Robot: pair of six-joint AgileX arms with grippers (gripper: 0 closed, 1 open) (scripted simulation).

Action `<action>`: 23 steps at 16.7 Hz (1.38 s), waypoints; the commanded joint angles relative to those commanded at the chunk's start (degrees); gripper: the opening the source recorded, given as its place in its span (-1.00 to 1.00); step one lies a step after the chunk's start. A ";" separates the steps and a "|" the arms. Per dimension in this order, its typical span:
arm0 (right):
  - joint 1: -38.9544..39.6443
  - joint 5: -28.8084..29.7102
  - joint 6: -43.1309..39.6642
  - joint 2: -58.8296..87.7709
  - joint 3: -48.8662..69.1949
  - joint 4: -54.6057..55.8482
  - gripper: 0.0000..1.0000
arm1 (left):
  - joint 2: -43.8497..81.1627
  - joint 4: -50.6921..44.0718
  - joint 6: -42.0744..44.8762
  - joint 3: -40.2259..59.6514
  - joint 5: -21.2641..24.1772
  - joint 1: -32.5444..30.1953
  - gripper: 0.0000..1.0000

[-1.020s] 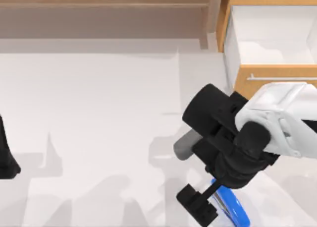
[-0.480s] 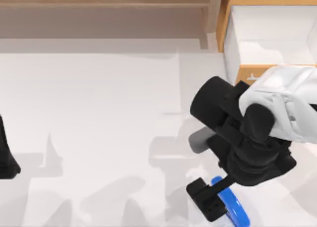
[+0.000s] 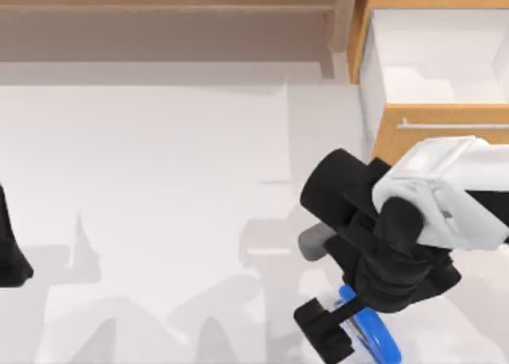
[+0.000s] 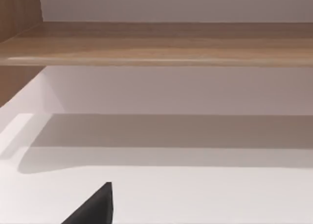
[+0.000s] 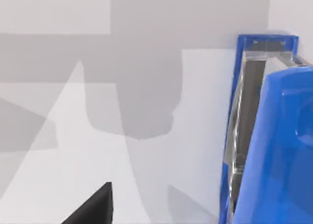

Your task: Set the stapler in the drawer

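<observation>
Right gripper (image 3: 338, 336) low by the table's (image 3: 159, 181) front edge, over the blue stapler (image 3: 372, 336). Cannot tell how wide open. Left arm parked at the left edge.

Right gripper (image 3: 343, 332) shifted (slightly left) over stapler (image 3: 372, 335)

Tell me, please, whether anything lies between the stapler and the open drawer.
Nothing visible does. The stapler is at the table's near right under the right end effector; the open drawer is beyond it, with bare table between.
</observation>
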 joint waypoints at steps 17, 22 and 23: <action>0.01 0.01 0.05 3.26 -3.76 7.02 -0.21 | 0.00 0.00 0.00 0.00 0.00 0.00 1.00; 0.01 0.01 0.05 3.26 -3.76 7.02 -0.96 | 0.00 0.00 0.00 0.00 0.00 0.00 1.00; 0.01 0.01 0.05 3.26 -3.76 7.02 -1.00 | 0.00 0.00 0.00 0.00 0.00 0.00 1.00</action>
